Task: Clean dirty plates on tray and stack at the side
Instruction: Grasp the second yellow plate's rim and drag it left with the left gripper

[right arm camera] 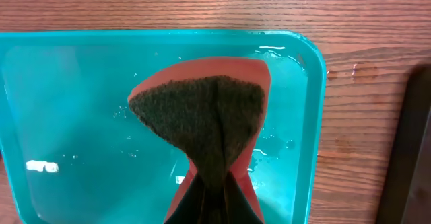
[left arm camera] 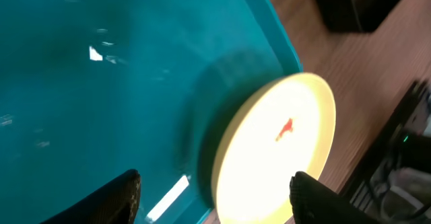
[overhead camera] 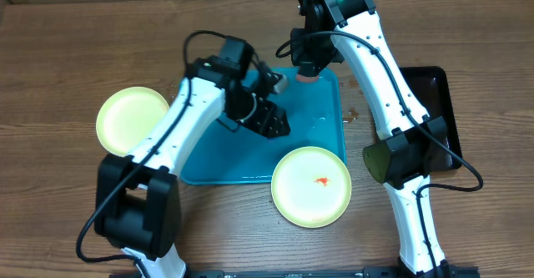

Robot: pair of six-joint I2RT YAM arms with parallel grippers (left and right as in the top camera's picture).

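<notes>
The teal tray lies mid-table; it also shows in the left wrist view and the right wrist view. A yellow-green plate with a red smear overlaps the tray's front right corner and also shows in the left wrist view. A clean-looking yellow-green plate lies on the table left of the tray. The white plate is out of view. My left gripper is open and empty over the tray, just behind the smeared plate. My right gripper is shut on a red sponge with a dark scouring face over the tray's far right corner.
A narrow black tray stands right of the teal tray, past my right arm, and its edge shows in the right wrist view. Water drops lie on the teal tray's right part and on the wood beside it.
</notes>
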